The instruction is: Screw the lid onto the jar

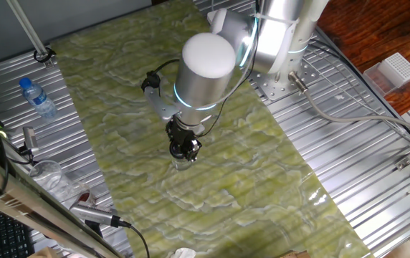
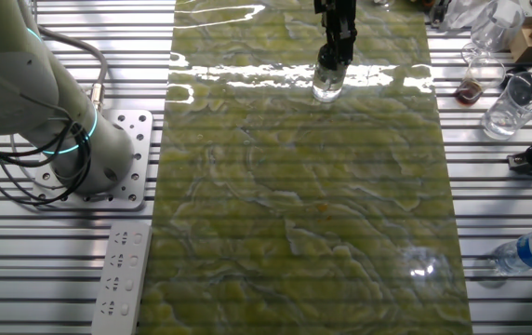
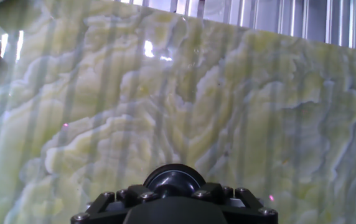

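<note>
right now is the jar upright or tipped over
Upright: the jar stands on the green mat directly under the gripper, which holds the lid at its mouth.

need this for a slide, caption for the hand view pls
Hand view: the pincer gripping the black lid, green marbled mat beyond.

A glossy green, marble-patterned mat point(image 2: 303, 205) throws back bright glare across the ribbed bare-metal worktop point(image 1: 363, 179). The arm point(image 1: 205, 68) wears smooth white and silvery casings with a satin sheen, bolted down on a perforated metal plate point(image 2: 126, 158). The gripper point(image 1: 184, 149) is matt black, with small shiny screw heads showing in the hand view. Under it stands the jar point(image 2: 327, 87), clear and glassy. The lid point(image 3: 174, 179) looks smooth, dark and faintly shiny. A clear plastic bottle point(image 1: 37, 98) carries a blue cap.
</note>
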`<state>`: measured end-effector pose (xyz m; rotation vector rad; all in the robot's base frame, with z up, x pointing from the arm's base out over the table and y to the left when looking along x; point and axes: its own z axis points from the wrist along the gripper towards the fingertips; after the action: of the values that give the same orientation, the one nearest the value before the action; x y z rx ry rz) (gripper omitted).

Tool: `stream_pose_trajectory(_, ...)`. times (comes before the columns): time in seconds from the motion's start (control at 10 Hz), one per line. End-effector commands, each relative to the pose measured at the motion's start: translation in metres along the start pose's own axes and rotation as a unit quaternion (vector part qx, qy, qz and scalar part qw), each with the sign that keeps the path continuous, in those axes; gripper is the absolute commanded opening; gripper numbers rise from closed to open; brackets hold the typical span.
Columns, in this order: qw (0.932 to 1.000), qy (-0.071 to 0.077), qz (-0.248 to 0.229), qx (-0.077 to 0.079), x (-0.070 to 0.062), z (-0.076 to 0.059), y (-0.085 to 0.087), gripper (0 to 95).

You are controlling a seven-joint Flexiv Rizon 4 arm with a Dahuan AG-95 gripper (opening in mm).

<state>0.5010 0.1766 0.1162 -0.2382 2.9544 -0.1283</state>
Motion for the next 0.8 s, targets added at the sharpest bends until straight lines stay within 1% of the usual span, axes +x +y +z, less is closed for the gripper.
stream_pose_trajectory(0.1, 0.9999, -0.014, -0.003, -0.005, 0.0042, -0.0017, -0.0024, 57.0)
stream_pose_trajectory(0.8, 0.9997, -0.021, -0.013, -0.006, 0.0089, -0.0047, -0.0069, 57.0)
